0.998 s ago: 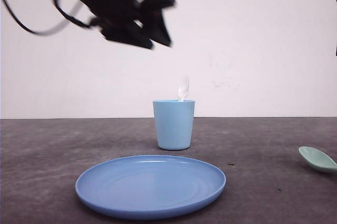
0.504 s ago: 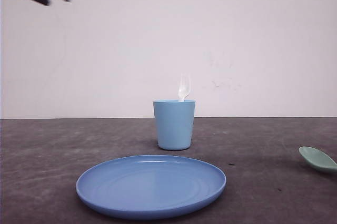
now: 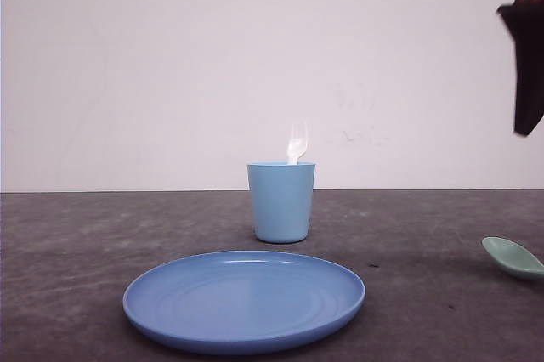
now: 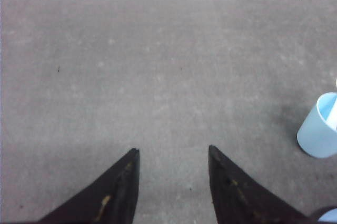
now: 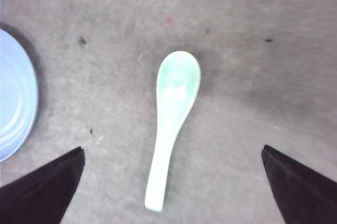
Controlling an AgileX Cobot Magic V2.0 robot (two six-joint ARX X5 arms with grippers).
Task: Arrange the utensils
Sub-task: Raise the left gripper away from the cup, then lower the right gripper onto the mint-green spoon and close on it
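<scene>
Right gripper (image 5: 174,155): fingers spread very wide, nothing between them, tips hanging above the table (image 5: 274,77) with the spoon (image 5: 172,121) lying in the gap below. In the front view the right gripper (image 3: 527,65) shows as a dark shape at the upper right edge, well above the table and roughly above the spoon. Spoon lies flat on the bare table, bowl up, handle running toward the wrist camera, not touched by either finger. In the front view the spoon's (image 3: 512,257) bowl sits at the far right of the table, partly cut off by the frame edge, well apart from the plate. Plate (image 5: 13,98) rim visible in the right wrist view, off to one side of the spoon, clear gap between them. Left gripper (image 4: 172,153): fingers parted moderately, empty, over bare table (image 4: 131,66). Cup (image 4: 320,126) at the edge of the left wrist view, off to the side of the fingers, not in contact. Front view: cup (image 3: 281,200) upright at table centre, behind the plate (image 3: 244,300), a gap between the two. Fork (image 3: 296,143) stands in the cup, tines up, its head projecting above the rim; handle hidden inside.
</scene>
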